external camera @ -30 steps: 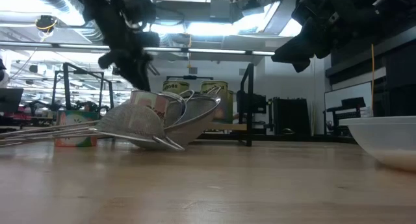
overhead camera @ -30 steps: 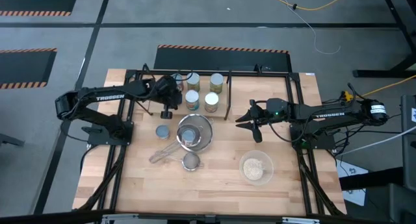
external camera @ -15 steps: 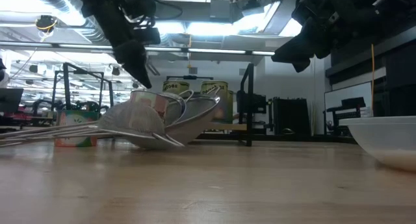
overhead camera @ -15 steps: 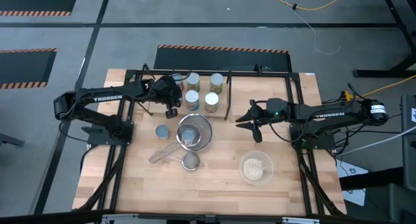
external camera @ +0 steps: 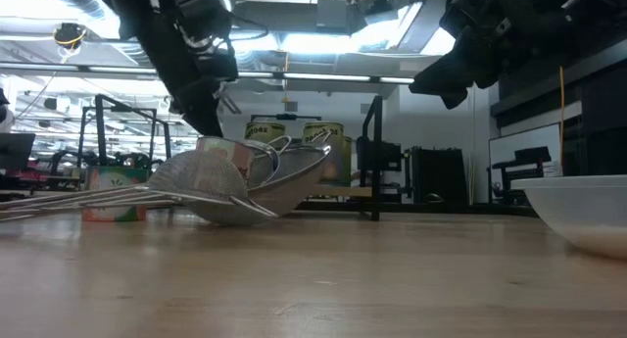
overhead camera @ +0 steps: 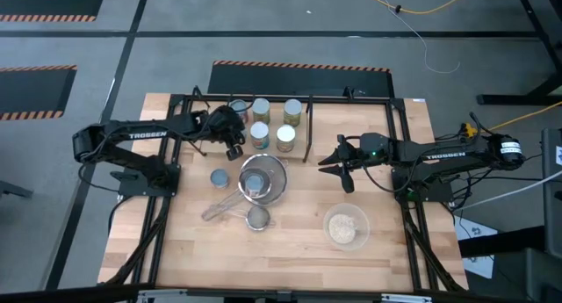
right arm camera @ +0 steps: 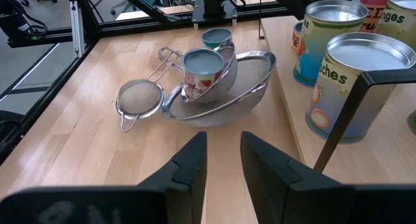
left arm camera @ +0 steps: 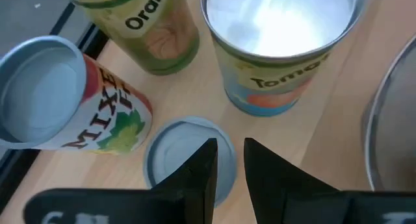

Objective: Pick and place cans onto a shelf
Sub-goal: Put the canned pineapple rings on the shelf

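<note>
Left tool (overhead camera: 233, 145) over the low black-rod shelf with pale board base (overhead camera: 303, 145) near the desk's (overhead camera: 395, 241) far edge, fingers (left arm camera: 198, 175) narrowly parted above a short blue-topped tin (left arm camera: 188, 156), gripping nothing. Beside it on the shelf: cream-topped cans (overhead camera: 285, 138). One blue-topped can (overhead camera: 219, 177) off the shelf toward the left edge; another (overhead camera: 254, 183) inside the large round mesh strainer (overhead camera: 272, 176). Right tool (overhead camera: 338, 167) hovering toward the right edge, fingers slightly apart, empty. Clear glass bowl of beige stuff (overhead camera: 346, 226) near the front.
</note>
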Action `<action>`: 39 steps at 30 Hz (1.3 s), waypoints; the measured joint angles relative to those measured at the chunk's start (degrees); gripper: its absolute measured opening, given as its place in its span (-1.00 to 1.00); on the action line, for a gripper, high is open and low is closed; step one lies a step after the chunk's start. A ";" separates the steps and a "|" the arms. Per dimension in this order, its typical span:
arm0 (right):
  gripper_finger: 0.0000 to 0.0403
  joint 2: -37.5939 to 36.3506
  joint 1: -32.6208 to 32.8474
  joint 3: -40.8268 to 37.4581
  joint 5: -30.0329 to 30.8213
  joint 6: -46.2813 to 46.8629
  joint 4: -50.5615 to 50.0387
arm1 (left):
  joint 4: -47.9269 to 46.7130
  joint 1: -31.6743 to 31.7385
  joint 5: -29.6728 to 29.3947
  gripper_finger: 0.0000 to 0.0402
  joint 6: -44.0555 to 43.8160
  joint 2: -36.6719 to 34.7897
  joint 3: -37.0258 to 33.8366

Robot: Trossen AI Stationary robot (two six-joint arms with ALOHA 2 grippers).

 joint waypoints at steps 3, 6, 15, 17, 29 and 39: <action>-0.51 0.00 0.01 0.00 0.00 0.02 0.00 | 1.36 0.00 -0.03 -0.66 -0.04 0.00 -1.26; -0.51 0.00 0.01 0.00 0.01 -0.01 0.00 | 2.85 0.00 -0.02 -0.66 -0.39 0.00 -2.24; -0.51 0.00 0.01 0.00 0.00 -0.03 0.00 | 9.75 0.00 -0.10 -0.66 -2.03 0.00 -6.23; -0.51 0.00 0.02 0.00 0.00 -0.03 0.00 | 10.69 0.00 -0.54 -0.66 -2.03 0.00 -7.02; -0.51 0.00 0.02 0.00 0.02 -0.03 0.00 | 12.37 0.00 -2.69 -0.66 -2.04 0.02 -10.33; -0.51 0.00 0.00 0.00 0.02 -0.05 0.00 | 12.44 -0.02 -2.59 -0.95 -1.42 0.00 -10.33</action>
